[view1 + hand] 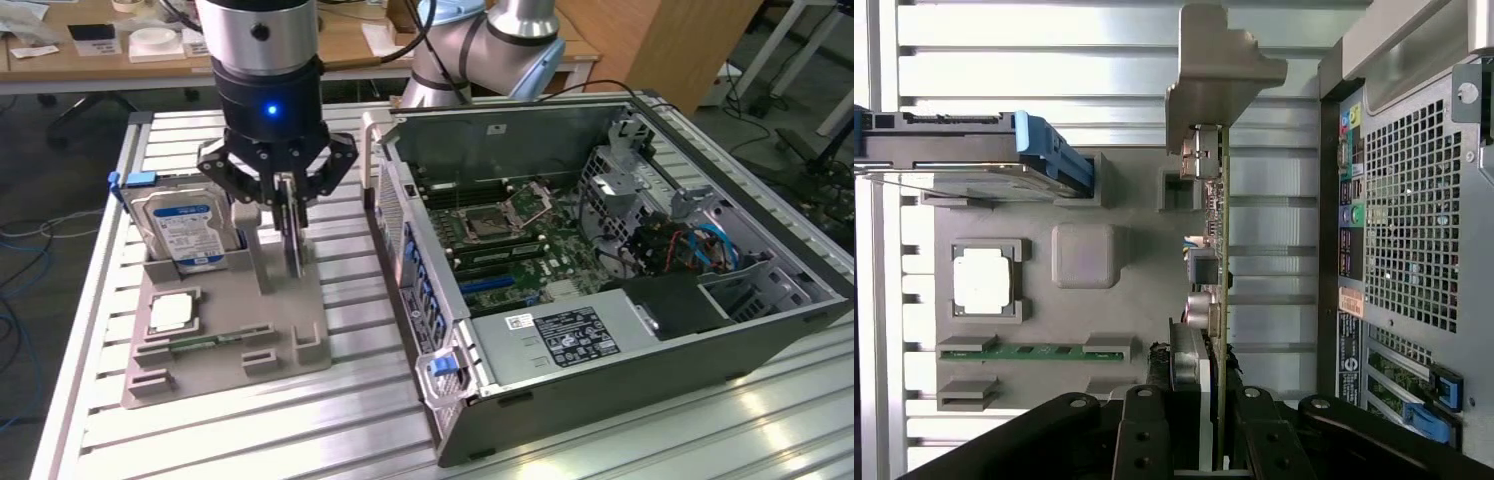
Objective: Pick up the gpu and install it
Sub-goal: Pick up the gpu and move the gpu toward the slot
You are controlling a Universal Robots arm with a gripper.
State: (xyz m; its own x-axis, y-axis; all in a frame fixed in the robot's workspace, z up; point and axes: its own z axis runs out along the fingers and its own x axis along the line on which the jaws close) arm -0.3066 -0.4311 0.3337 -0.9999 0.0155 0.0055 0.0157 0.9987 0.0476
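Observation:
The gpu [290,252] is a thin dark card standing on edge over the grey parts tray [254,300], left of the open computer case [601,250] in the exterior view. My gripper [286,215] comes down from above and is shut on the card's upper edge, one finger on each face. In the wrist view the gpu [1220,250] shows edge-on, with its pale metal bracket [1219,75] at the far end, and my gripper [1204,425] clamps its near end. I cannot tell whether the card's lower edge still touches the tray.
The tray [1124,300] also holds a silver hard drive [187,225] upright, a processor chip [174,313] and a green memory stick [200,345]. The case lies open with its motherboard [514,230] exposed. In the wrist view the case's rear panel [1414,200] is close beside the card.

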